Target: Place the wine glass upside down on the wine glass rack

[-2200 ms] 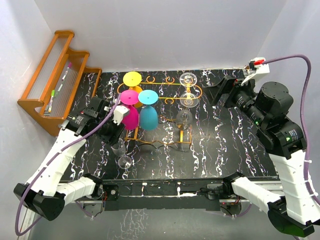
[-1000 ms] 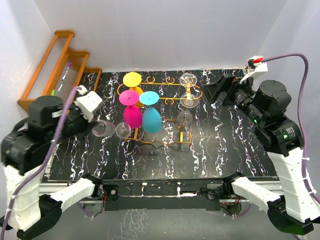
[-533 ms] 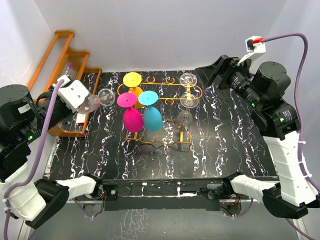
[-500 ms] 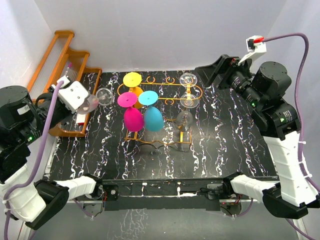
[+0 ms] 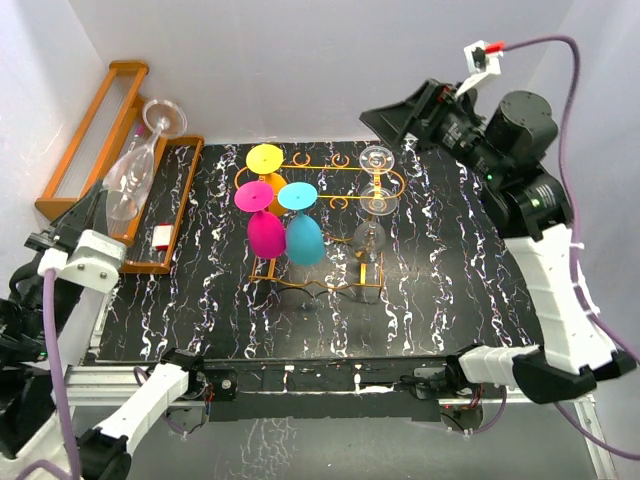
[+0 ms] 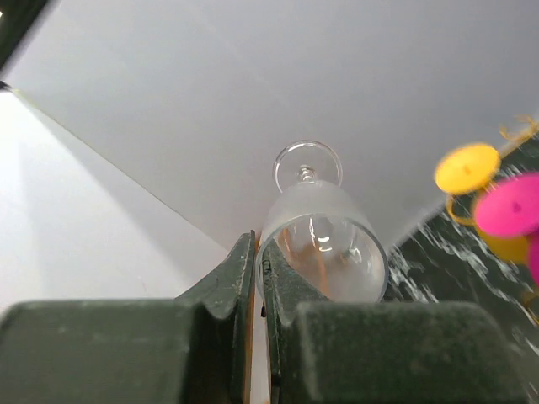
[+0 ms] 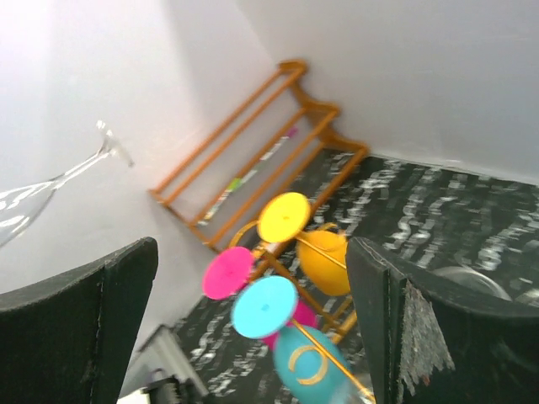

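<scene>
Lifted higher and leftward, left fingers (image 6: 221,290) pinch the wine glass (image 5: 124,185) foot-up; right fingers (image 7: 76,337) spread.

No legible text, label, brand, number or sign in any view. Small white-and-red block (image 5: 160,238) inside the wooden rack's frame: markings too small to read.

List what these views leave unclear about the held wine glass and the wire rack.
- Top view: the count of clear glasses on the wine glass rack; they are transparent against the marbled table.
- Left wrist view: where the left jaws meet the wine glass; the jaws cover its near rim.
- Right wrist view: the glass's bowl, cut by the left edge; the rack is blurred, its legs out of frame.
</scene>
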Robot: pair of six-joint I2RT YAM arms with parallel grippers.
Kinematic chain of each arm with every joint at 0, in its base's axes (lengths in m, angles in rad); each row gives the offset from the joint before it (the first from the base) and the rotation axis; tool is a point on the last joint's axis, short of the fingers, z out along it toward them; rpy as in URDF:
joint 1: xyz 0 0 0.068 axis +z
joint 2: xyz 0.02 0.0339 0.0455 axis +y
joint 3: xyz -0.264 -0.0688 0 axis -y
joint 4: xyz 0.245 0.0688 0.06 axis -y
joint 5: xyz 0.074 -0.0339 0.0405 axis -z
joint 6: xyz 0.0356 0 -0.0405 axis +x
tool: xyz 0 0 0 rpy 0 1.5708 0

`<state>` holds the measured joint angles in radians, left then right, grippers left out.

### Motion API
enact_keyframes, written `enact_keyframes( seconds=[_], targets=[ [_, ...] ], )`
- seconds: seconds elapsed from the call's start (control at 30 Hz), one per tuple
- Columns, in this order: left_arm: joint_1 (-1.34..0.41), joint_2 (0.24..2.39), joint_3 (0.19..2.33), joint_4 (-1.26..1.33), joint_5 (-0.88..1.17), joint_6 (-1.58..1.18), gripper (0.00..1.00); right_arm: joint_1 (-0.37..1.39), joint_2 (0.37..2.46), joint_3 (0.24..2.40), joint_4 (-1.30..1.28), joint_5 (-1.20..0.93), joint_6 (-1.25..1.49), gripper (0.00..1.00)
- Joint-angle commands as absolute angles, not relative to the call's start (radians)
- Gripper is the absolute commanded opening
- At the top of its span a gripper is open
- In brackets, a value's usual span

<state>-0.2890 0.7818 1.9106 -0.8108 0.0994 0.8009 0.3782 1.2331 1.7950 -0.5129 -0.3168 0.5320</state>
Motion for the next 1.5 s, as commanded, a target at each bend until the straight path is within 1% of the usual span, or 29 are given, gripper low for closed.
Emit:
enact_keyframes(
  seconds=[0.0,0.13,0.2,0.3,0.4,0.67,0.87,0.97,1.17,1.27,1.37,1.47],
  targets=[
    [-0.234,0.716,1.669,-0.172,0.192,0.808,0.00,0.377,1.341,1.860,-0.251,-0.568,0.785,0.96],
    [-0.164,0.682,1.521,0.120,0.264,0.732,0.00,0.434,1.416,1.842,-0.001,-0.647,1.020,0.95],
    [-0.135,0.665,1.471,0.220,0.299,0.681,0.00,0.507,1.466,1.880,0.049,-0.637,1.086,0.95],
    [-0.088,0.645,1.407,0.341,0.347,0.619,0.00,0.643,1.546,1.973,0.056,-0.532,1.107,0.94],
    [-0.043,0.635,1.375,0.412,0.367,0.552,0.00,0.734,1.597,1.986,0.176,-0.414,1.135,0.93],
    [0.023,0.619,1.307,0.502,0.415,0.380,0.00,0.886,1.733,2.018,0.558,-0.198,1.136,0.88],
    [0.076,0.618,1.296,0.507,0.460,0.290,0.00,0.937,1.886,2.146,0.733,-0.160,1.184,0.84],
    [0.096,0.616,1.292,0.505,0.481,0.271,0.00,0.964,1.932,2.191,0.802,-0.131,1.172,0.84],
    [0.126,0.600,1.276,0.507,0.540,0.240,0.00,0.980,2.012,2.292,0.823,-0.085,1.194,0.84],
    [0.140,0.592,1.266,0.508,0.560,0.232,0.00,0.980,2.028,2.280,0.884,-0.058,1.240,0.84],
    [0.152,0.588,1.260,0.503,0.575,0.219,0.00,0.980,2.054,2.317,0.887,-0.055,1.262,0.84],
    [0.159,0.578,1.244,0.509,0.596,0.204,0.00,0.983,2.071,2.343,0.866,-0.053,1.267,0.80]
  ],
)
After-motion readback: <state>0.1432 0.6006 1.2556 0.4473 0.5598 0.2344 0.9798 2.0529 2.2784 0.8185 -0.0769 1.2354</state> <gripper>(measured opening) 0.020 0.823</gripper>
